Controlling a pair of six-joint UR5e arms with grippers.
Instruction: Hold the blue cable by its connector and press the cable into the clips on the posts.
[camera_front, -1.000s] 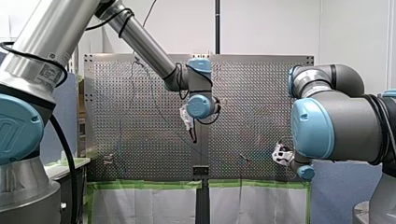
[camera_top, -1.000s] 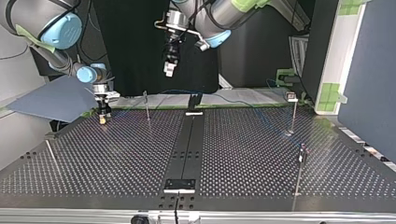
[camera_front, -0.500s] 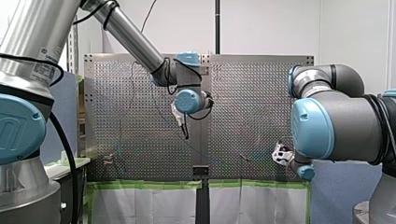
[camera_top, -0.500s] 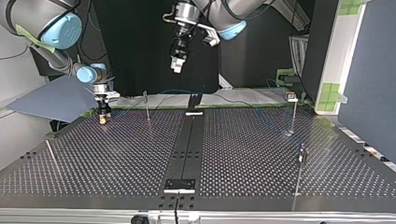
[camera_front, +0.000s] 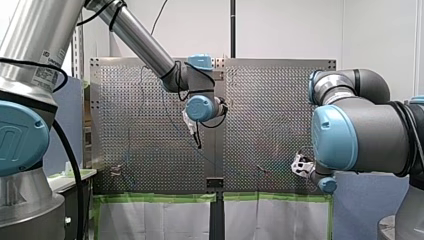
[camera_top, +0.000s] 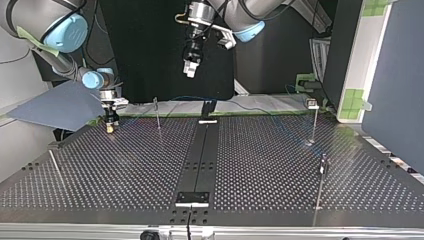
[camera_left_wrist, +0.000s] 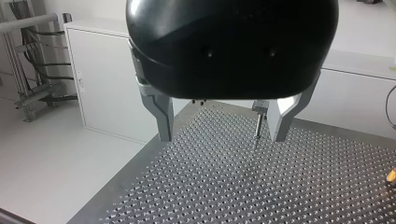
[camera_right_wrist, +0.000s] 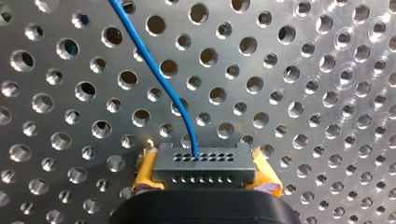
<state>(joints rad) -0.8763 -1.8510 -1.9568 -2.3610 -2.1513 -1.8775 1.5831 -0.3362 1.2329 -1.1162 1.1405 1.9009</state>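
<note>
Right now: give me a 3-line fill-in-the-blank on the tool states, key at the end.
1. My right tool grips the connector between ____ pads.
2. My left tool is ____ and holds nothing.
3. In the top view, the tool nearer the table is my ____ one.
Missing: yellow; open; right.

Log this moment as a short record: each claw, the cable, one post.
left claw: open, empty, raised above the table
right claw: shut on the connector, yellow pads at either side
blue cable: leaves the connector and runs ahead over the perforated surface
post: upright, ahead of the left claw, untouched
</note>
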